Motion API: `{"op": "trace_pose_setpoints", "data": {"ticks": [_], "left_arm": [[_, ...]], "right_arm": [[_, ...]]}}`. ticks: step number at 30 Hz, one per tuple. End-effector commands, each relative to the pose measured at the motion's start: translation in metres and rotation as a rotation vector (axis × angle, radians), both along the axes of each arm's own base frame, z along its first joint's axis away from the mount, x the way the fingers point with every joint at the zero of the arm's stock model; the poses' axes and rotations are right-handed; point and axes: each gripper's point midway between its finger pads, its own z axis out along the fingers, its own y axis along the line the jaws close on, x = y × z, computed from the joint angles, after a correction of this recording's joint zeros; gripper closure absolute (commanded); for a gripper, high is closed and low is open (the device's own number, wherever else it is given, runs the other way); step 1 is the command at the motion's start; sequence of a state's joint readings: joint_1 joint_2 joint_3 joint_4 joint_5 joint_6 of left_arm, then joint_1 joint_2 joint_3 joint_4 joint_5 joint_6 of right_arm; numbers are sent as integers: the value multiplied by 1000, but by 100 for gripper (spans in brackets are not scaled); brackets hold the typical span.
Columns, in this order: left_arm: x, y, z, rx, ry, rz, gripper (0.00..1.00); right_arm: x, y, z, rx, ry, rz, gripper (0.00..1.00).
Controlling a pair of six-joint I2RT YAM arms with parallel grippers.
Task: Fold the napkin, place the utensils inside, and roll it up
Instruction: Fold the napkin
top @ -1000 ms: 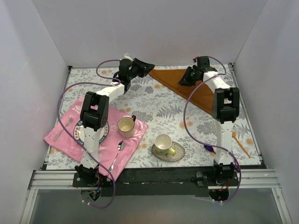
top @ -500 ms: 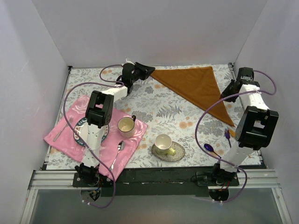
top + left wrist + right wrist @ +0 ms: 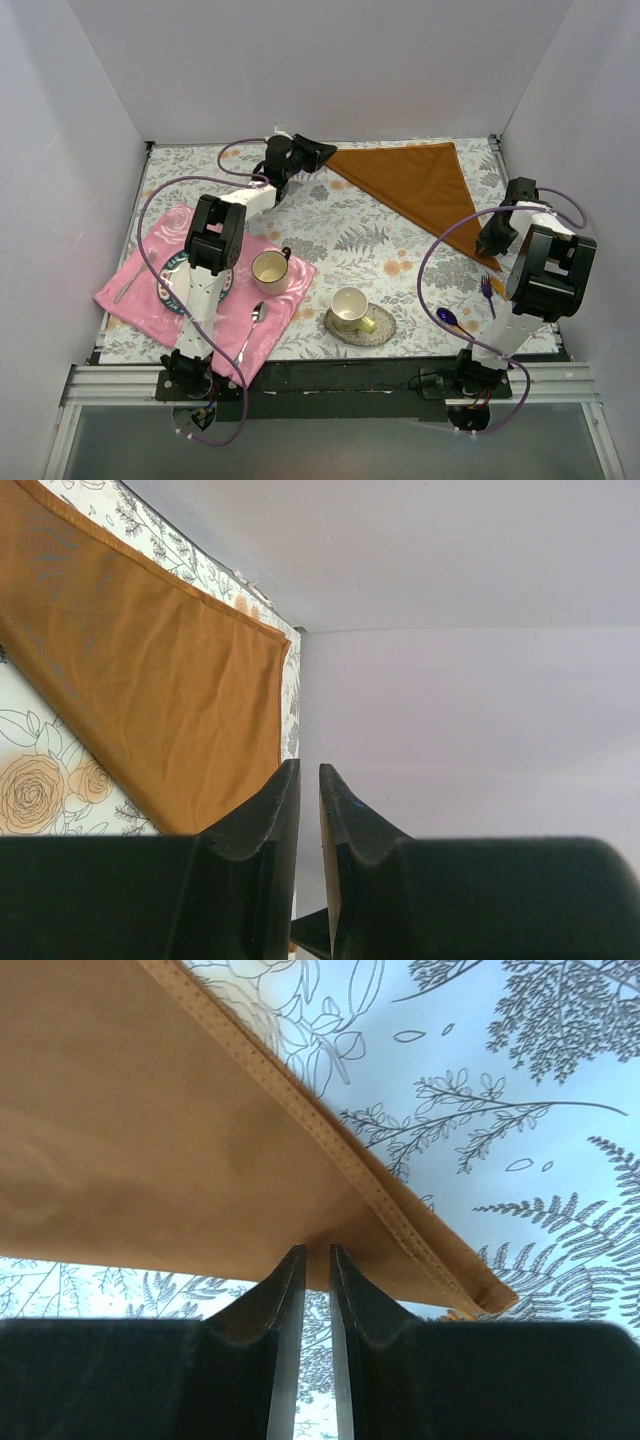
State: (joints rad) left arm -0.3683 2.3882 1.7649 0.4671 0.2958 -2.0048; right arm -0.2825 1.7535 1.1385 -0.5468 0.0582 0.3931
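A: Where's the napkin (image 3: 415, 185)?

B: Upper right of the top view, flat on the table (image 3: 340, 230), folded into a triangle. One long edge runs along the back, and one point reaches down toward the right edge.

A: And the left gripper (image 3: 318, 153)?

B: At the triangle's left point, upper middle of the frame. In its wrist view the fingers (image 3: 265, 810) are nearly together, with only a slit showing wall between them. The point's tip is hidden behind them.

A: The right gripper (image 3: 487, 243)?

B: Over the lower right point. Its wrist view shows the fingers (image 3: 285, 1280) drawn almost closed, tips against the cloth just inside the hemmed edge. I can't tell whether any cloth is pinched.

A: Utensils?

B: The fork (image 3: 487, 292) and the blue spoon (image 3: 447, 318) lie at the lower right, beside the right arm and apart from the napkin.

A: Anything else?

B: At lower left a pink cloth (image 3: 140, 295) carries a plate (image 3: 172, 285), a cup (image 3: 270, 270) and a silver spoon (image 3: 255, 320). A second cup (image 3: 349, 305) stands on a saucer (image 3: 380, 325) at lower centre.
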Motion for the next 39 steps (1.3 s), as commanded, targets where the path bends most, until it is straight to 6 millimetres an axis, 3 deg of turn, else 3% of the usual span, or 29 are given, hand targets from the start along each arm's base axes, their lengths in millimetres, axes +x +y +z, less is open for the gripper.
{"op": "trace_pose_setpoints", "data": {"ticks": [1, 7, 10, 13, 14, 15, 16, 17, 18, 19, 20, 22, 23, 25, 26, 29, 35, 37, 38, 39], "left_arm": [[3, 6, 68, -65, -63, 16, 87], [3, 11, 71, -48, -68, 18, 87], [3, 12, 70, -20, -66, 13, 87], [0, 12, 69, -3, -46, 6, 87], [-1, 13, 75, -3, -51, 9, 87], [-2, 14, 76, 7, -51, 13, 87], [-3, 16, 68, 28, -5, 20, 87], [-2, 21, 64, 48, 36, 48, 86], [-2, 25, 59, 61, 98, 67, 85], [1, 29, 66, 50, 154, 91, 85], [-12, 35, 37, 97, 325, 96, 85], [-20, 32, 43, 89, 342, 56, 82], [-24, 30, 46, 89, 340, 42, 82], [-33, 31, 62, 81, 330, 25, 81], [-36, 33, 63, 89, 333, 25, 81], [-48, 36, 76, 109, 326, 11, 81], [-75, 32, 101, 103, 306, -71, 81], [-83, 34, 96, 114, 317, -85, 81], [-89, 36, 106, 113, 302, -85, 81], [-93, 37, 99, 124, 312, -88, 81]], "right_arm": [[11, -14, 9, -66, -41, 36, 77], [27, -5, 46, -78, -124, 116, 74], [53, 13, 64, -68, -198, 175, 69], [86, 49, 69, 1, -256, 278, 64], [93, 71, 55, 30, -224, 327, 63], [115, 82, 71, 25, -271, 362, 61], [124, 95, 72, 34, -273, 396, 60], [131, 118, 57, 54, -234, 450, 58], [151, 133, 75, 45, -282, 488, 57], [160, 144, 77, 49, -290, 507, 56], [165, 164, 63, 71, -271, 544, 54], [183, 187, 71, 131, -320, 557, 54], [185, 201, 56, 163, -300, 567, 53], [195, 220, 59, 226, -328, 576, 54], [197, 232, 49, 244, -317, 591, 55], [205, 260, 41, 285, -332, 637, 58], [200, 270, 25, 278, -312, 654, 64], [198, 268, 23, 261, -313, 659, 65], [198, 268, 24, 258, -318, 663, 65], [197, 268, 23, 255, -315, 669, 65]]}}
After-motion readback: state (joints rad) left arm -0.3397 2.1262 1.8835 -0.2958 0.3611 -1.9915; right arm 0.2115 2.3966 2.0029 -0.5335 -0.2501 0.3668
